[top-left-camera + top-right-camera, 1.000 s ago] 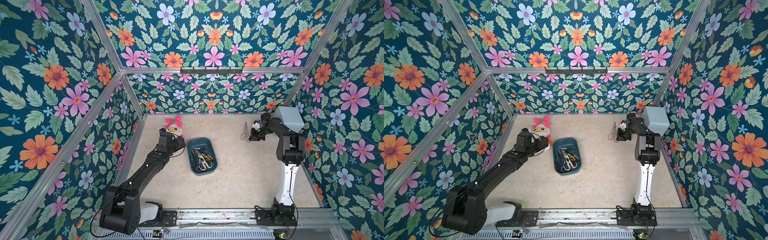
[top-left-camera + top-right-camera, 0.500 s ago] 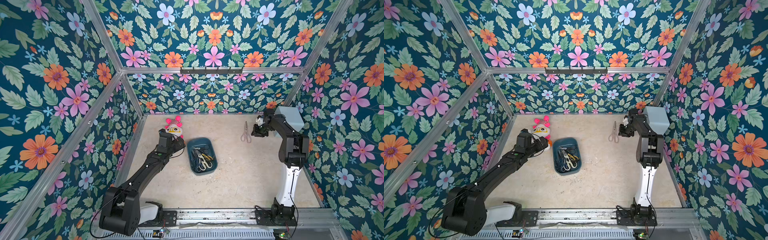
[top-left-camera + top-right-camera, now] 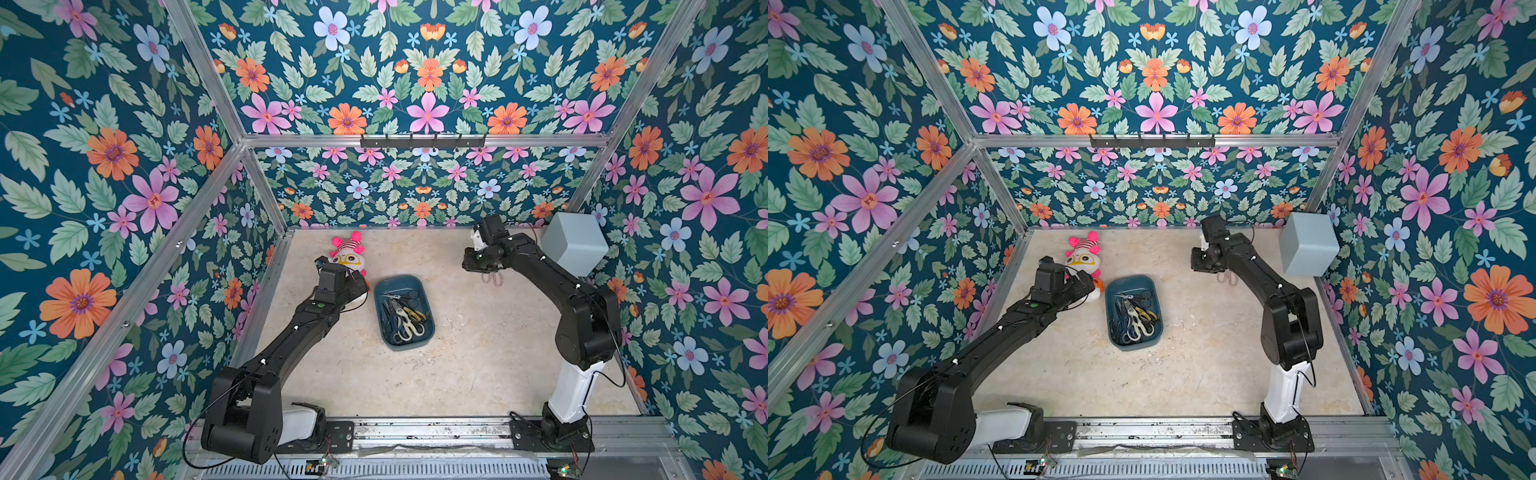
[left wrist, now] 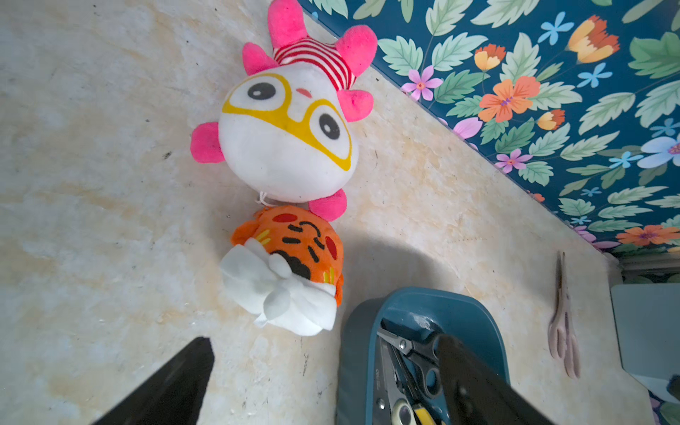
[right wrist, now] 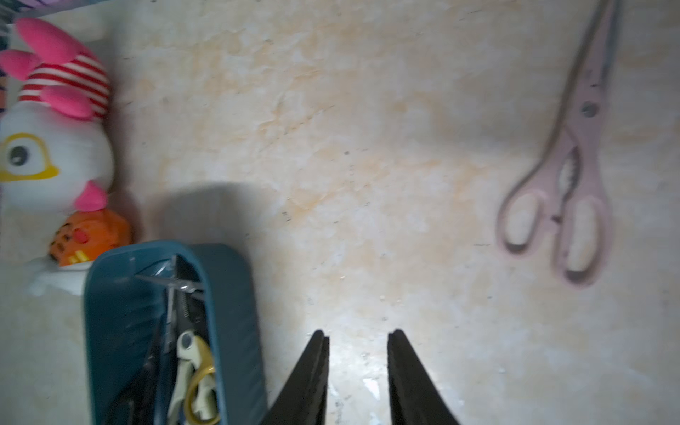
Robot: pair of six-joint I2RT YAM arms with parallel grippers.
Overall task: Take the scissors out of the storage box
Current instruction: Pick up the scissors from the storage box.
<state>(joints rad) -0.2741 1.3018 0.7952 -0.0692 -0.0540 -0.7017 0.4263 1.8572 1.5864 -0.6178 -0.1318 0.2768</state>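
The storage box [image 3: 400, 281] [image 3: 1130, 280], a shallow teal tray, sits mid-table with several scissors [image 3: 404, 319] [image 3: 1136, 321] piled inside. One pale pink pair of scissors [image 5: 566, 184] [image 4: 563, 323] lies flat on the table at the back right; in a top view only its handles [image 3: 493, 278] show under my right arm. My right gripper [image 5: 357, 333] [image 3: 474, 262] hovers between that pair and the box, open a little and holding nothing. My left gripper [image 4: 323, 338] [image 3: 359, 286] stands wide open at the box's far left rim, neither finger [image 4: 463, 368] over the box.
A white-and-pink plush [image 3: 347, 256] and a small orange plush [image 4: 294, 246] lie just behind the left gripper. A pale grey-blue cube [image 3: 575, 244] stands at the back right corner. Floral walls close in the back and both sides.
The right gripper's jaws have parted and it has swung left over the pale pink scissors, which stay on the table. The left arm has not moved.
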